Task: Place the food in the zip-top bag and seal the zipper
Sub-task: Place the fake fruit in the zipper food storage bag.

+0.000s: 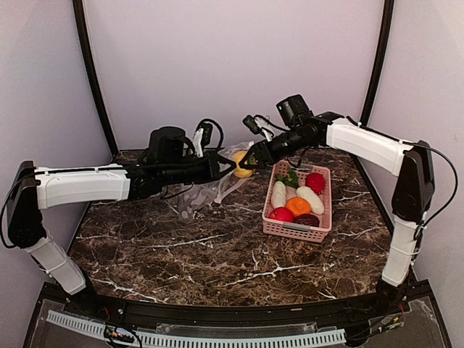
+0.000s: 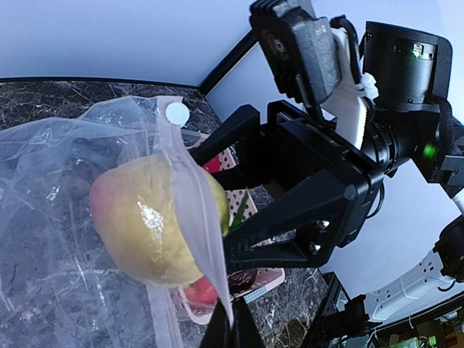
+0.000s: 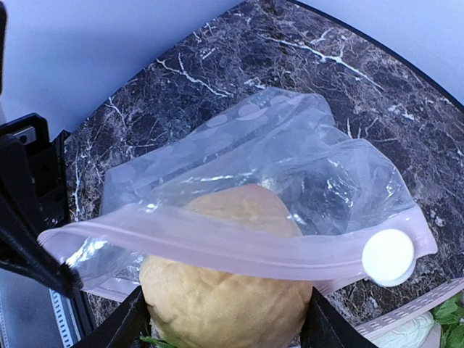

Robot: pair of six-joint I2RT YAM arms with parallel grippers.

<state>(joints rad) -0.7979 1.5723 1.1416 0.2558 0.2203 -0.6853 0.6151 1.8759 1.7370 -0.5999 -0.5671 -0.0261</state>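
Observation:
The clear zip-top bag point(image 1: 206, 191) hangs off the table behind its middle, mouth turned toward the basket. My left gripper point(image 2: 233, 328) is shut on one end of the zipper point(image 2: 190, 210), a pale pink strip carrying a white round tab point(image 3: 388, 257). My right gripper point(image 3: 225, 332) is shut on a yellow fruit point(image 3: 225, 304), which sits at the bag's mouth with the zipper point(image 3: 239, 246) stretched across its front. In the top view the yellow fruit point(image 1: 241, 165) is between the two gripper tips. The rest of the food lies in the basket.
The pink slotted basket point(image 1: 297, 229) stands right of the bag. It holds red apples point(image 1: 315, 181), an orange point(image 1: 297, 206), white oblong pieces point(image 1: 278, 194), a dark red piece point(image 1: 307, 220) and a green leafy piece point(image 1: 290, 177). Black frame posts rise at the back corners.

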